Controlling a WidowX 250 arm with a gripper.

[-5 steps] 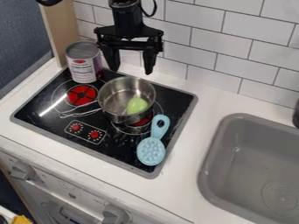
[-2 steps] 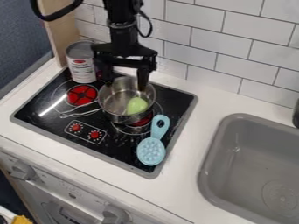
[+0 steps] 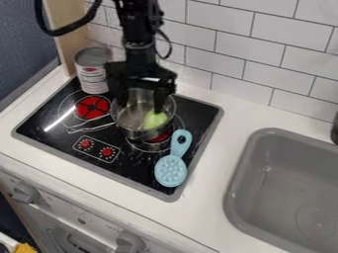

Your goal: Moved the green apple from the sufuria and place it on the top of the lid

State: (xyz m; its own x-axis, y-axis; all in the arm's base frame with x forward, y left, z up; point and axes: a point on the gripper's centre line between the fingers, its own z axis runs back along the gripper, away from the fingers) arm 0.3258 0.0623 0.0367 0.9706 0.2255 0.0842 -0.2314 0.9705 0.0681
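The one view looks down at a slant from above the front edge of the bench (image 3: pixel 228 123) — facing the tiled wall (image 3: pixel 231 49) — near enough for the stovetop (image 3: pixel 59 128) to show whole, the sink (image 3: pixel 280 192) cut off at right.

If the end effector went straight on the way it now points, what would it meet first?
Probably the apple in the pot: the end effector points down there, its picture-right finger lined up with the apple. Depth is unclear; the other might meet the pot first.
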